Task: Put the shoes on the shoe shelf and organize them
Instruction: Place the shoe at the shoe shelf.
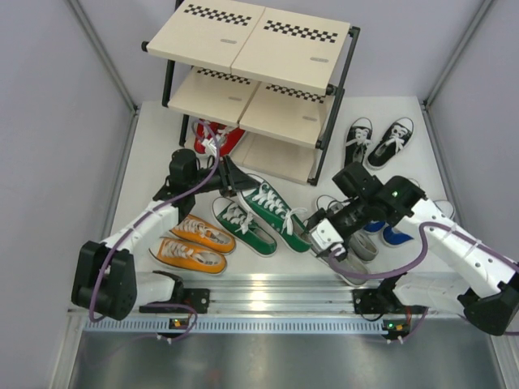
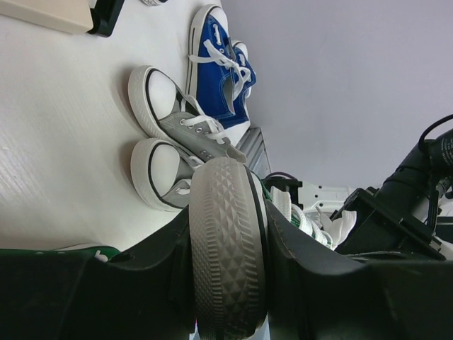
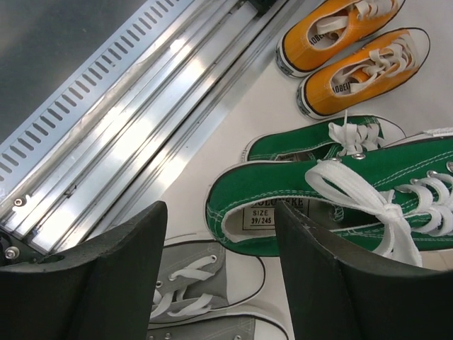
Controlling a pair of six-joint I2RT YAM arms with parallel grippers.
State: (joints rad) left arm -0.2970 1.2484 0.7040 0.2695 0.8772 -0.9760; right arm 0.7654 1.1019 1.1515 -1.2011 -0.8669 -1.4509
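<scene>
— Green's the one in play: the left gripper (image 1: 227, 177) is clamped on the toe end of a green shoe (image 1: 276, 207), its ribbed sole (image 2: 226, 241) pinched between the fingers

— And the right gripper (image 1: 323, 237)?

— Jaws wide, nothing in them, hanging just off that shoe's heel, above the grey pair (image 3: 198, 283)

— Where's the shoe itself?

— In front of the shelf (image 1: 219, 40), toe pointing at it, right beside its mate (image 1: 239, 227). Whether the heel is off the table I can't tell

— So how would you do this bit well?

— I'd bring the right one in square to the heel and close on the firm sides, not on that loose lace bow. I'd keep it high enough not to nudge the grey pair. Then I'd lift both ends together and level, so the toe grip doesn't twist out

— And where to?

— A free tier, I'd guess. The red pair (image 1: 212, 134) sits low at the shelf's left, so leave room for the mate alongside
</scene>
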